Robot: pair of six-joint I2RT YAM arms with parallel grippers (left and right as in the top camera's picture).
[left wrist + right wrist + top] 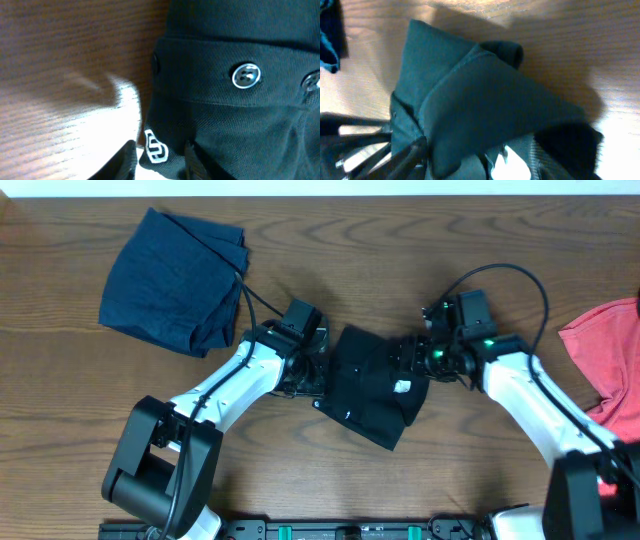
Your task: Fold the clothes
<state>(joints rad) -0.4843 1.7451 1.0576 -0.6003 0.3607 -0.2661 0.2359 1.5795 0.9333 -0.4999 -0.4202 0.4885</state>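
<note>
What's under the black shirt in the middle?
Wooden table shows around the edges of the black shirt, which lies bunched in overlapping folds. In the left wrist view its buttoned placket sits over more of its own cloth. Anything beneath the pile is covered.

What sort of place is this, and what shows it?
Probably a robotics lab bench: a left arm and right arm at a wooden table bearing a black shirt, navy garment and red shirt.

wooden table carries a black shirt, a navy shirt, a coral shirt.
</note>
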